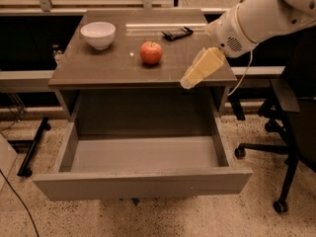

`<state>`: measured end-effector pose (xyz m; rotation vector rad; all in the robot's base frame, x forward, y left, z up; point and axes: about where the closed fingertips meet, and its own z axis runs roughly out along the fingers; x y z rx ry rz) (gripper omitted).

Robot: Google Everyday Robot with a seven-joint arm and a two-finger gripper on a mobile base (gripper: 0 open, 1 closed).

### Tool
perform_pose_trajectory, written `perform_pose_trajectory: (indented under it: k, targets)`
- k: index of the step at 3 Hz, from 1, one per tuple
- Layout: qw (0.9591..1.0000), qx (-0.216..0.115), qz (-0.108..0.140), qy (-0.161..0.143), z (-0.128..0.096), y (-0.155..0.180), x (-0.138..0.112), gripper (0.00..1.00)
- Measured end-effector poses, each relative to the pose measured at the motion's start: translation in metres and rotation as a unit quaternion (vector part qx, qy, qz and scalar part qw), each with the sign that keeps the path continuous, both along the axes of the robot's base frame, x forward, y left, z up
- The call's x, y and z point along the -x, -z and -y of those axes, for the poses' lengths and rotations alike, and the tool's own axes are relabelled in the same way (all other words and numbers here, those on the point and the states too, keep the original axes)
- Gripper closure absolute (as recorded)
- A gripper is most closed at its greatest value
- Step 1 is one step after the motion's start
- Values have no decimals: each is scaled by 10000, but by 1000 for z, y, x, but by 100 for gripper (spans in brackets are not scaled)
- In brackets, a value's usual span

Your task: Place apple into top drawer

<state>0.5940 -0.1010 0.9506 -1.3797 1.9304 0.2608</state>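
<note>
The red-orange apple (151, 52) stands on the brown cabinet top (98, 65), near its middle. The grey top drawer (143, 181) is pulled fully out below the top and holds nothing. My gripper (190, 80) hangs from the white arm coming in from the upper right. It is over the right front part of the cabinet top, to the right of the apple and a little nearer the front edge, apart from it. It holds nothing that I can see.
A white bowl (98, 34) stands at the back left of the top. A small dark object (177, 32) lies at the back right. A black office chair (291, 132) stands to the right of the cabinet. A metal stand leg (32, 147) is on the floor at left.
</note>
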Motion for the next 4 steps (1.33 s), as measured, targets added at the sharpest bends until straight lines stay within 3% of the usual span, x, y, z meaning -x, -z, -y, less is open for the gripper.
perform_pose_trajectory:
  k: [1, 3, 4]
  targets:
    - [9997, -232, 86, -53, -17, 9, -35, 0]
    - [9993, -309, 190, -2, -24, 12, -43, 0]
    - [9983, -480, 334, 47, -40, 15, -63, 0]
